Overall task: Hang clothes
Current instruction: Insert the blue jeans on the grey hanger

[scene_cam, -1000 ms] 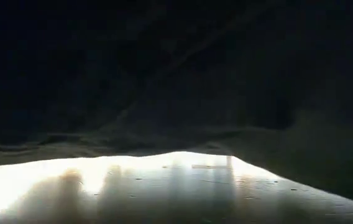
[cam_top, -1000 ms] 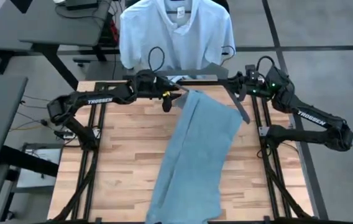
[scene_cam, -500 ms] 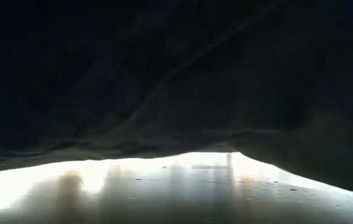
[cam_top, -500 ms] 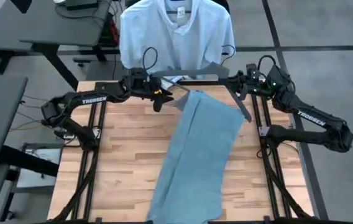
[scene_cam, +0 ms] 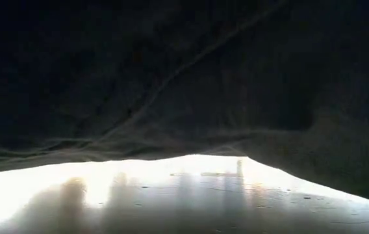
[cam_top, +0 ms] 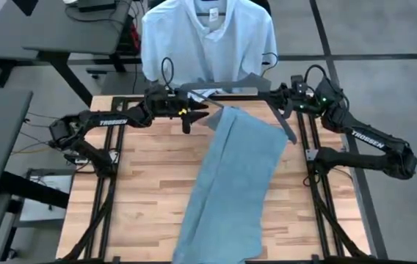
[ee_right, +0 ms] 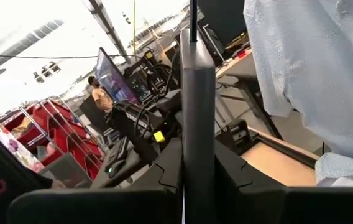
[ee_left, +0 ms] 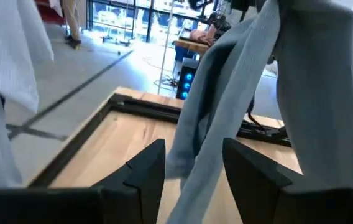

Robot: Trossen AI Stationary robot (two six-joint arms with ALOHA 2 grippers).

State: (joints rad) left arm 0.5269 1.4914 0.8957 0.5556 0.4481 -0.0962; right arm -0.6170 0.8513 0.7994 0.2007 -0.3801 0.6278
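The jeans point(cam_top: 230, 183) lie as a long light-blue strip down the middle of the wooden table point(cam_top: 142, 198), running from the near edge, where they spill over, up to the far edge, where their top end is lifted and draped over a grey hanger point(cam_top: 267, 99). In the left wrist view the denim point(ee_left: 257, 93) hangs in folds just past the fingertips, raised off the tabletop. Beyond the far edge the pale collared shirt point(cam_top: 207, 40) hangs spread out, well clear of the table.

The right gripper point(cam_top: 288, 95) sits at the far right corner, clamped on the hanger; in its wrist view the grey bar point(ee_right: 196, 112) is pinched between its two fingers. The left gripper point(cam_top: 188, 117) hovers just beside the lifted corner of the jeans, fingers point(ee_left: 145, 168) parted with nothing between them, the cloth beyond their tips rather than inside.

Against a second ago the left arm has drawn back a little toward its own side, so a small gap now shows between gripper and denim; the right arm and hanger sit as they did. The low view is mostly blocked by dark cloth hanging close before it.

Bare wood is open on both sides of the jeans, wider on the left
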